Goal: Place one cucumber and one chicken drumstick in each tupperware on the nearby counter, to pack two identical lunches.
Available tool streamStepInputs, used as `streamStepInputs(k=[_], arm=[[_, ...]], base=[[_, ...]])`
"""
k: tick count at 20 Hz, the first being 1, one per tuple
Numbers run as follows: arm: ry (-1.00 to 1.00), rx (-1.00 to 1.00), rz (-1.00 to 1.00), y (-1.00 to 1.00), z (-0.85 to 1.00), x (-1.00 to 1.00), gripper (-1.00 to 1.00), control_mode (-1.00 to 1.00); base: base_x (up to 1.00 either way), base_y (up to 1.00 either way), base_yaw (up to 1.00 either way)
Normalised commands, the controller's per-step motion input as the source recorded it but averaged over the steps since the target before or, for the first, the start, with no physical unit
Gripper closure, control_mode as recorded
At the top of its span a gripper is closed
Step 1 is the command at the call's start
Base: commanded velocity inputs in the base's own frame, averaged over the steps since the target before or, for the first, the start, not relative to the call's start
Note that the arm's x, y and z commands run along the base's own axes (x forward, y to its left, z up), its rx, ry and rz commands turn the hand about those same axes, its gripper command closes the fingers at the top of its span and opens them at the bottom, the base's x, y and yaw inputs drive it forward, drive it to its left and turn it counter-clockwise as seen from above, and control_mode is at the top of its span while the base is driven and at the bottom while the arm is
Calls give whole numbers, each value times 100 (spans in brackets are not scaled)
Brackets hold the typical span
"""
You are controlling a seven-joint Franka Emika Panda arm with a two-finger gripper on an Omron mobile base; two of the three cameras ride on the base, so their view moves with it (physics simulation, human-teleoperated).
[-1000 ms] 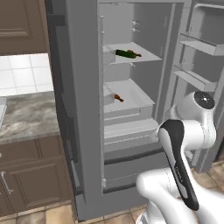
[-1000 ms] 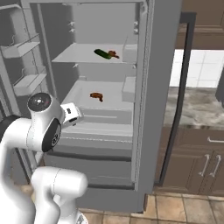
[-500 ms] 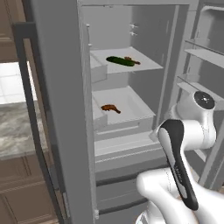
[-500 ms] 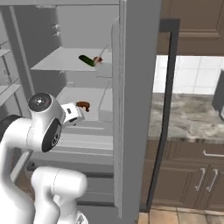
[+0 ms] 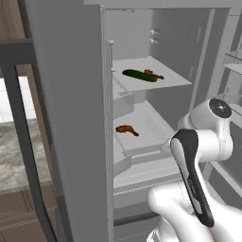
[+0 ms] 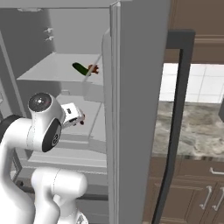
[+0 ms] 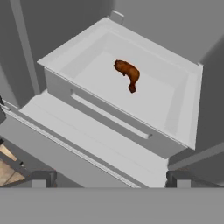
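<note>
The grey fridge [image 5: 71,118] stands open, its tall door edge nearest the camera in both base views. To one side of it runs the marbled table [image 6: 197,131] over dark brown cabinets [image 6: 192,192] with silver handles. Inside the fridge, the upper shelf [image 5: 170,80] carries a dark green cucumber [image 5: 139,75] with a chicken drumstick [image 5: 153,74] lying just beside it, at its far end; from the right base view the same pair shows partly behind the door edge. Below that shelf, a shallow open drawer [image 7: 183,109] holds a second chicken drumstick [image 7: 127,72], alone near the middle of its floor, plump end away from the thin bone. The hand [image 7: 109,177] hangs above the drawer's front, well apart from that drumstick, its fingertips [image 7: 177,178] spread wide and holding nothing.
</note>
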Motion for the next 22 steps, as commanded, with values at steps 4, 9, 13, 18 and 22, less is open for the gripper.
streamStepInputs(k=[4, 9, 13, 18, 22], arm=[[0, 0, 0, 0, 0, 0, -100, 100], [0, 0, 0, 0, 0, 0, -100, 100], [0, 0, 0, 0, 0, 6, -100, -100], [-6, 0, 0, 0, 13, 3, -100, -100], [-2, 0, -4, -1, 16, 0, -100, -100]], base=[[64, 0, 0], [70, 0, 0], [30, 0, 0], [0, 0, 0], [0, 0, 0]])
